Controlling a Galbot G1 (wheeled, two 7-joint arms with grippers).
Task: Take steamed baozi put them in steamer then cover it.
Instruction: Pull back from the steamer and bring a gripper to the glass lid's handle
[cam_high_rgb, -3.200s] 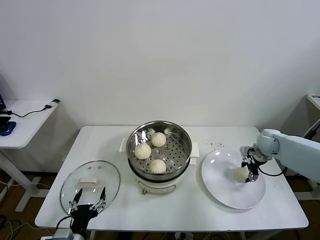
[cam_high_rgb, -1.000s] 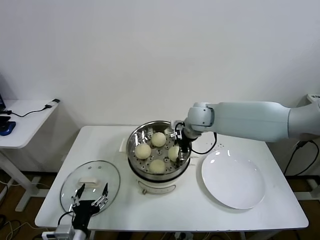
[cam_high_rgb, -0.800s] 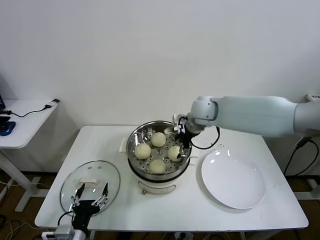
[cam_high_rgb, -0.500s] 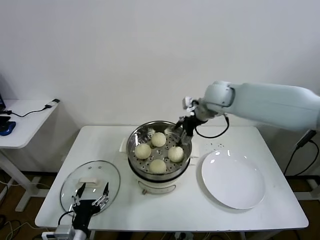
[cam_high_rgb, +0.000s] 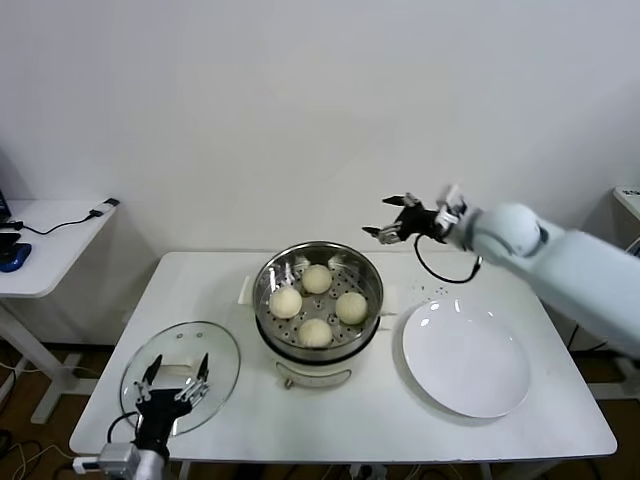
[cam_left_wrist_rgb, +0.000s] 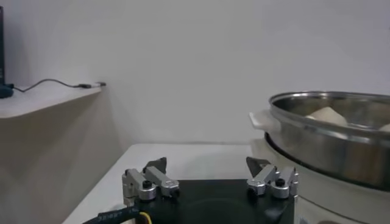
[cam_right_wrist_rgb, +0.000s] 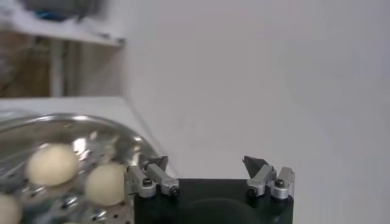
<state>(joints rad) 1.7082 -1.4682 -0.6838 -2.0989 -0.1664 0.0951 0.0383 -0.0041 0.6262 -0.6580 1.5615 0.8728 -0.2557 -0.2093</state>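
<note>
1. Four steamed baozi (cam_high_rgb: 317, 304) now lie on the perforated floor of the steamer (cam_high_rgb: 318, 260); about three seconds earlier it held three, and the fourth sat on the white plate (cam_high_rgb: 468, 358) in the right gripper's grasp.
2. One right gripper (cam_high_rgb: 399, 229) has left the pot: a second ago it was down at the 3 o'clock rim over the fourth bun, and now it hangs in the air up at 1 o'clock of the steamer, jaws spread and holding nothing.
3. One left gripper (cam_high_rgb: 175, 376) waits at the table's near edge, at 8 o'clock of the steamer, over the near rim of the glass lid (cam_high_rgb: 181, 372); its jaws are spread too, and it has barely shifted.
4. Counted on the white table (cam_high_rgb: 390, 420): one steamer, one lid lying flat and off the pot, one plate at 4 o'clock of the steamer.
5. In the pot the buns sit at 12, 3, 6 and 9 o'clock, apart from each other.
</note>
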